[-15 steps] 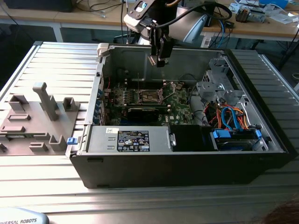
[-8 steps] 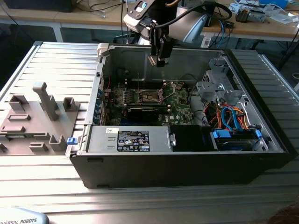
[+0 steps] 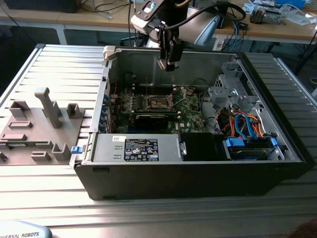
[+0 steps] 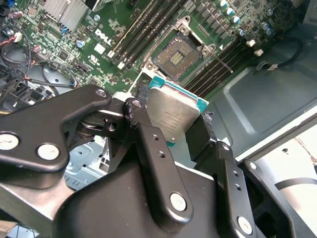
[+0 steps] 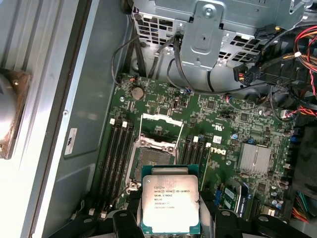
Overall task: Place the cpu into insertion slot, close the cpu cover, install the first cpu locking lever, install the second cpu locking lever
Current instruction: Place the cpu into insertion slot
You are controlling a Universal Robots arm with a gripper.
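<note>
Fingers [image 4: 152, 151] pinch cpu [image 4: 173, 115] by edges — held above open insertion slot [image 4: 179, 53].

Silver-grey cpu [image 5: 171, 203] and green motherboard [image 5: 218, 129]
The cpu's rim is teal (dark print on top); the insertion slot [image 5: 149, 159] is dark, silver-framed; in the exterior view blue and orange cables [image 3: 243, 120] lie at the motherboard's three o'clock.

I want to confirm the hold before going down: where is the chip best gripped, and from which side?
By two opposite thin edges, coming from above its metal top. The chip is a flat square, so only its edges give the hand purchase, and the underside is left free for the open socket. It is held so now.
</note>
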